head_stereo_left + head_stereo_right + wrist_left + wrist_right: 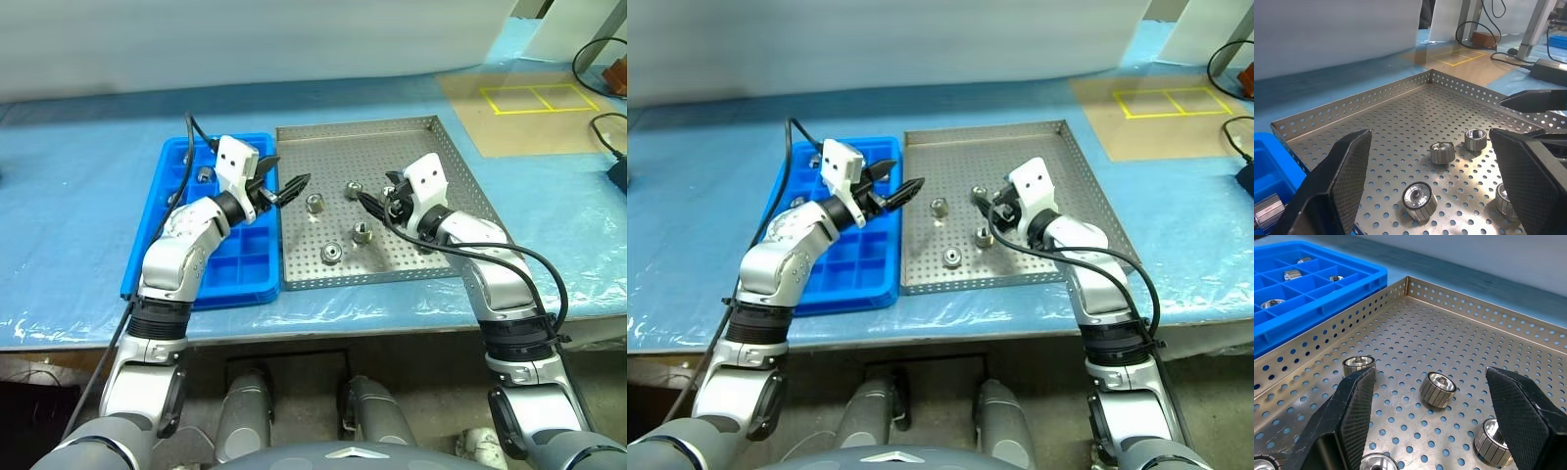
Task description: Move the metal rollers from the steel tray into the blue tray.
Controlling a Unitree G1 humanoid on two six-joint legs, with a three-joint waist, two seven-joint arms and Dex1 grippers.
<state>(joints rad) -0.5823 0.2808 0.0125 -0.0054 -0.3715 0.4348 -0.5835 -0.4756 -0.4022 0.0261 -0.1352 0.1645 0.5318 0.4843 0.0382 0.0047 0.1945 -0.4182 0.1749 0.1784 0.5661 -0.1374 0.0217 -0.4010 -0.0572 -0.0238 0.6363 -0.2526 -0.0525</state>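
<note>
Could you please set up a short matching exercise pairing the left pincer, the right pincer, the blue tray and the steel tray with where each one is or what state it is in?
Column A:
1. left pincer
2. right pincer
3. blue tray
4. steel tray

Column B:
a. perforated floor with several loose metal rollers on it
b. open and empty, above the steel tray's right half
c. grid of square compartments, a few already holding rollers
d. open and empty, over the seam between the two trays

Pairs: 1-d, 2-b, 3-c, 4-a
</note>
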